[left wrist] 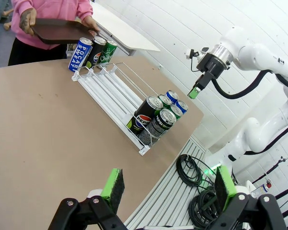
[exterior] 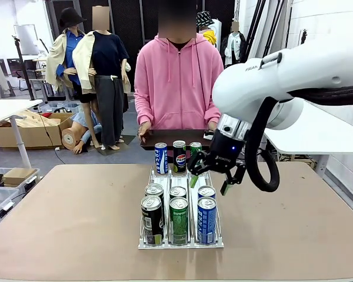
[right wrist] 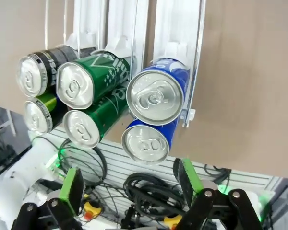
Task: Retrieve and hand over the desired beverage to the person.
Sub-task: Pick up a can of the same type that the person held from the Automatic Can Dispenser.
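A white wire rack (exterior: 154, 176) at the table's middle holds beverage cans in three lanes. At its near end stand a black can (exterior: 152, 216), a green can (exterior: 179, 218) and a blue can (exterior: 206, 218), with another row behind them. Three more cans (exterior: 179, 155) stand at the far end. Which can is the desired beverage I cannot tell. My right gripper (exterior: 209, 185) hangs open above the rack's right lanes, and looks down on the blue can (right wrist: 156, 98) between its fingers (right wrist: 187, 175). My left gripper (left wrist: 168, 187) is open and holds nothing, well off from the rack (left wrist: 110, 91). The person (exterior: 177, 82) in pink stands at the far edge.
The person holds a dark tray (exterior: 176, 136) just behind the far cans. Bare brown tabletop (exterior: 65, 217) lies on both sides of the rack. Cables (left wrist: 197, 191) lie on the slatted metal base past the table's edge. A white table (exterior: 317, 132) stands at the right.
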### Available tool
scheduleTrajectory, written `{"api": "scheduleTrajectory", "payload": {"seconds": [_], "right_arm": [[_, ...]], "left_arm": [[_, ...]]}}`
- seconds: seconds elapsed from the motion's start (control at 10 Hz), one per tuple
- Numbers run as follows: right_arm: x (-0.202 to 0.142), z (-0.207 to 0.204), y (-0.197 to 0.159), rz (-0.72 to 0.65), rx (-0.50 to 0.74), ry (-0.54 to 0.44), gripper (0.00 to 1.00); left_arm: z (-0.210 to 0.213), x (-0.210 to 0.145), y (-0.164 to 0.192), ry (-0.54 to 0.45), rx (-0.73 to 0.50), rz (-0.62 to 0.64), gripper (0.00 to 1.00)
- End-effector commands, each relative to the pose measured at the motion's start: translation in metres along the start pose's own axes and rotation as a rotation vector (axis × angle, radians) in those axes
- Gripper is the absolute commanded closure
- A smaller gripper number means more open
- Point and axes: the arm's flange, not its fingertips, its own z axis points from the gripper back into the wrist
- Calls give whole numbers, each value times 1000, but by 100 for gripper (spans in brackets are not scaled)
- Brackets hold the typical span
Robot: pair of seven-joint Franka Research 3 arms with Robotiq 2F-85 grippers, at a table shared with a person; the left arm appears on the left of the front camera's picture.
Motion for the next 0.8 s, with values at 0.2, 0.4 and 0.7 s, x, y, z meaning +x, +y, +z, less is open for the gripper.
{"api": "scheduleTrajectory", "payload": {"seconds": [0.2, 0.4, 0.7], "right_arm": [[-10, -25, 7, -19, -87, -28, 0], [-15, -32, 8, -15, -125, -43, 0], [-21, -42, 8, -7, -183, -102, 0]], "left_arm": [[2, 0, -2, -14, -10, -5, 0], [2, 0, -2, -14, -10, -5, 0], [2, 0, -2, -14, -10, -5, 0]]}}
